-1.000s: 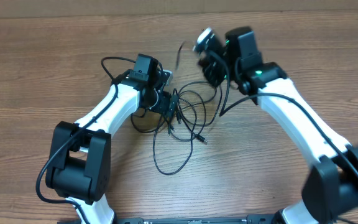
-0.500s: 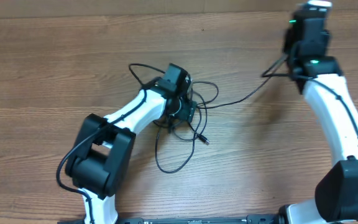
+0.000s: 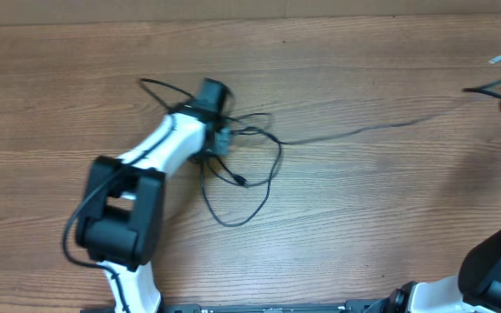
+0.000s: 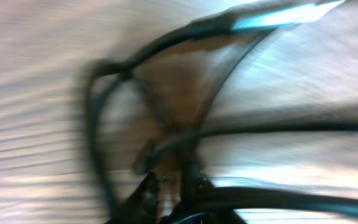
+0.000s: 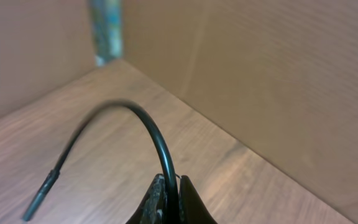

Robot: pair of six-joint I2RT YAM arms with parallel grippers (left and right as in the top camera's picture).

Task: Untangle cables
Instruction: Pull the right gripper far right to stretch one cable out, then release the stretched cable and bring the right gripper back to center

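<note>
Overhead: even soft light, faint shadows. My left cam: cables (image 4: 272, 127) motion-smeared, glare top-right. Right cam mostly sharp.

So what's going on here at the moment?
The right gripper is pinched shut on one black cable, and the short plug end curls free past its fingers. That cable stretches in a long line across the table to the tangle, where the left gripper sits on the knot. The left wrist view is too blurred to show whether that gripper is clamped. The loops beside the left arm are not yet separated.
</note>
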